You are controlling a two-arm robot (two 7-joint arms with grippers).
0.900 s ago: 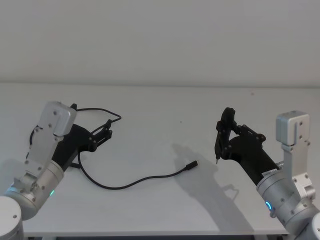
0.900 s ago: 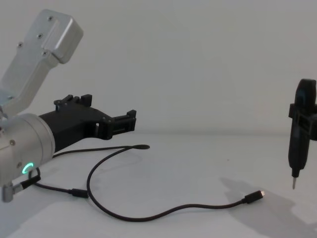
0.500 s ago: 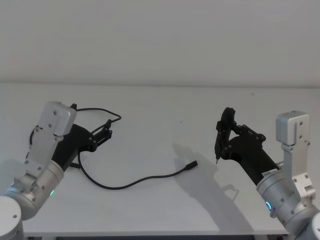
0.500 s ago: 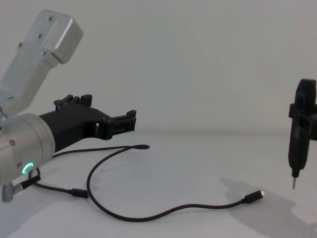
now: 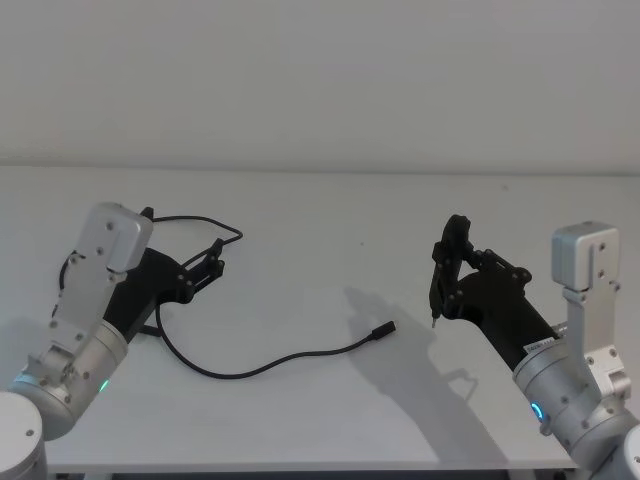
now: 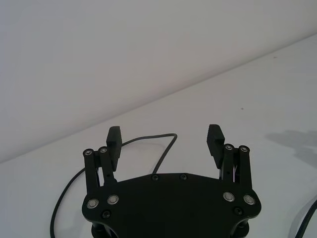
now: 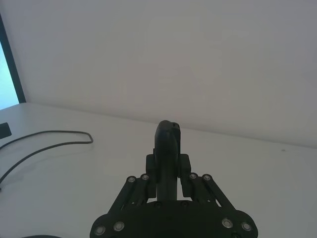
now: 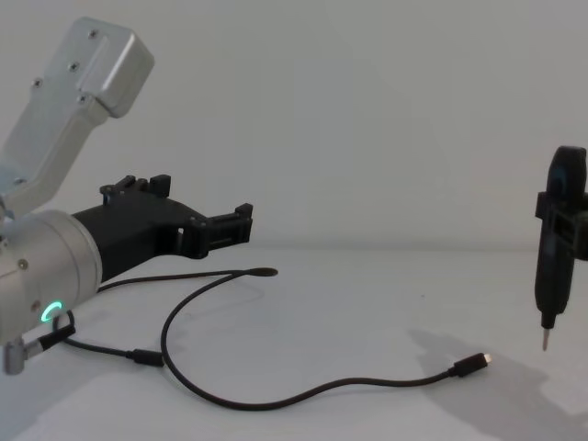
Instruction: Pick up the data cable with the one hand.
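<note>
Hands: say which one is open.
The left black angular two-fingered hand, jaws wide apart and empty; the right black hand is shut on a slim black pointed tool.

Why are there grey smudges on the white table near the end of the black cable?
Head view: soft shadows that the right gripper and its arm cast on the table, by the plug of the data cable. Chest view: the same shadow lies under that gripper. Right wrist view: a bright strip glares at one edge.
</note>
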